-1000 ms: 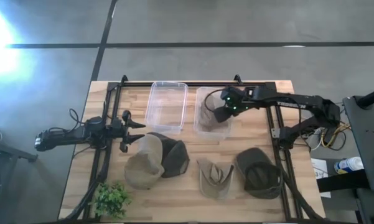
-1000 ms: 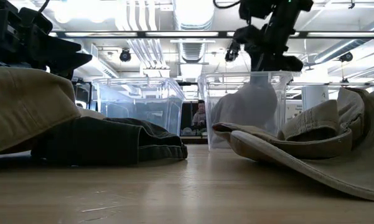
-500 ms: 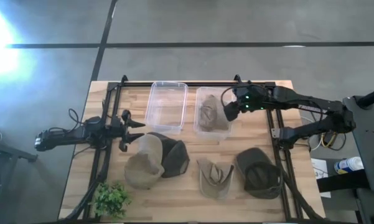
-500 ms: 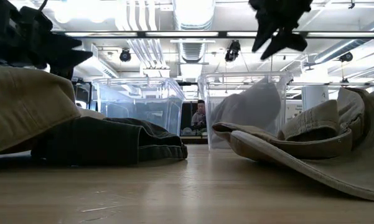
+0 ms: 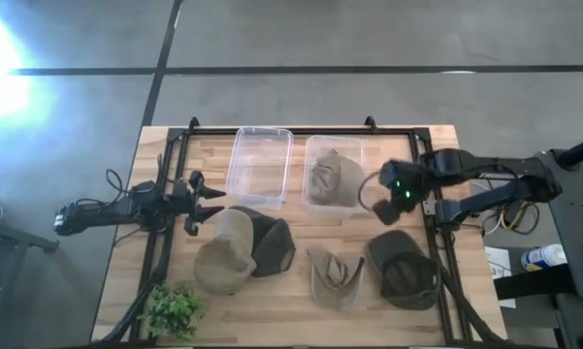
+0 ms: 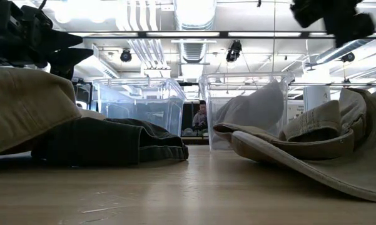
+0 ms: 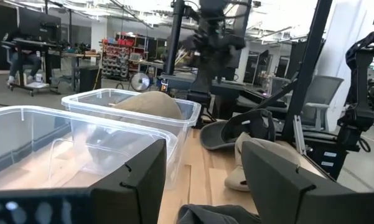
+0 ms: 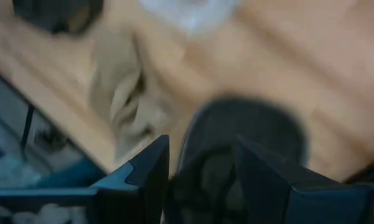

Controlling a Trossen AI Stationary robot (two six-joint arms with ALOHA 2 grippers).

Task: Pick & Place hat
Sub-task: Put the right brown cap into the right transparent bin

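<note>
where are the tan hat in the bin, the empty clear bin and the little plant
tan hat (image 5: 334, 178), high view, its crown.
empty clear bin (image 5: 260, 167), high view, its bare floor.
little plant (image 5: 174, 311), high view, its leaves.

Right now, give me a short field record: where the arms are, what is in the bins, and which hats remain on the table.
right gripper: open, empty, above the table between the right bin and the dark olive hat
left gripper: open, waiting at the table's left
right clear plastic bin: holds one tan hat
left clear plastic bin: empty
hats left on table: beige hat overlapping a dark hat, tan hat in the middle, dark olive hat
</note>
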